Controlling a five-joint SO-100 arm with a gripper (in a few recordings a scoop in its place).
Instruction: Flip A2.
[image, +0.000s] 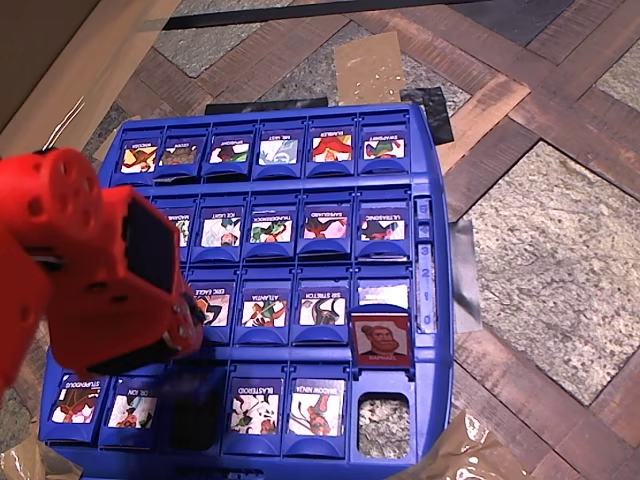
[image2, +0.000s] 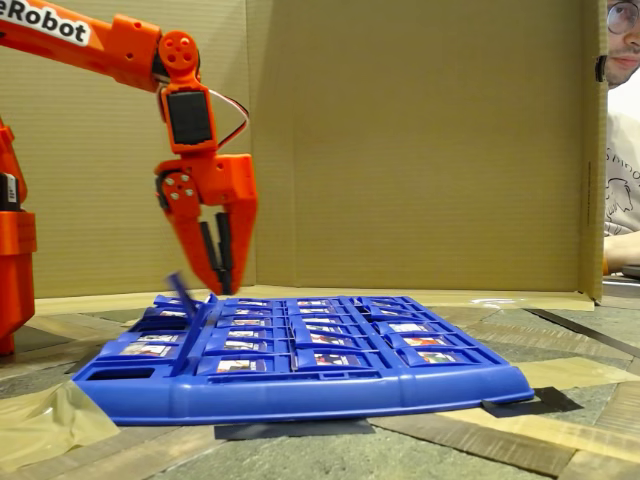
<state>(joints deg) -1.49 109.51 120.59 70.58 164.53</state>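
Looking down in overhead view: orange two-finger gripper (image: 196, 318) at frame's left-centre over blue plastic game board (image: 440, 250); A2 tile hidden under arm. Fixed view: gripper (image2: 222, 285) w/ fingers nearly together, tips just right of tilted, half-raised blue-framed A2 tile (image2: 186, 294) at board's left; gap between them.

Cardboard wall (image2: 400, 140) behind. Floor (image: 560, 230) of mixed wood strips and stone panels; tape patches (image2: 40, 425) stuck down. Warm, even light.

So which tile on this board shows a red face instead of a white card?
The red-bordered card with the red portrait face, third row, far right in the overhead view; the others show white cards.
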